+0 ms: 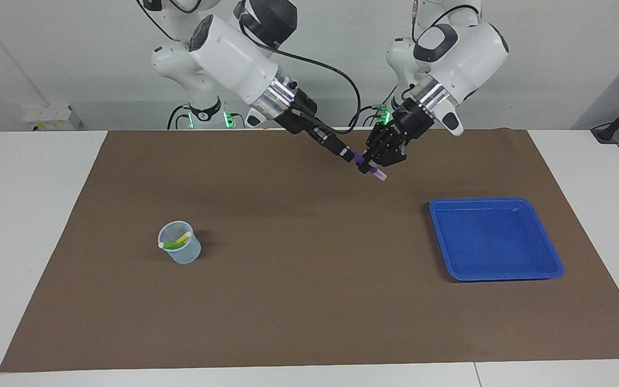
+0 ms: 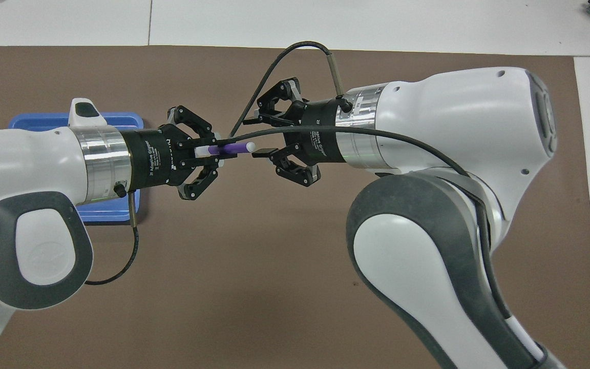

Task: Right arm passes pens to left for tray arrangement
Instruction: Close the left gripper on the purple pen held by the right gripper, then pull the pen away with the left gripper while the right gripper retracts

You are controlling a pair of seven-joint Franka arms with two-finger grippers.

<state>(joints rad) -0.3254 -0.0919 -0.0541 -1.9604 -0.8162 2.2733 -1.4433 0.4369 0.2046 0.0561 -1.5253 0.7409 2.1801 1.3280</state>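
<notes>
Two glossy white robot arms with dark grey joint caps and oval grey side panels. Each wrist ends in a ribbed silver metal ring, then a black cylinder with small white lettering. Black linkage left gripper point(image 2: 213, 151) and right gripper point(image 2: 260, 137), same build. Black cable loops off each wrist from a metal plug. Green lights glow at the bases.

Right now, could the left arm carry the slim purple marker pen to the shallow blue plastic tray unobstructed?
Probably yes. The left gripper is shut on the purple marker pen, the right gripper stands open just clear of its end, and only bare brown mat lies between them and the blue tray.
</notes>
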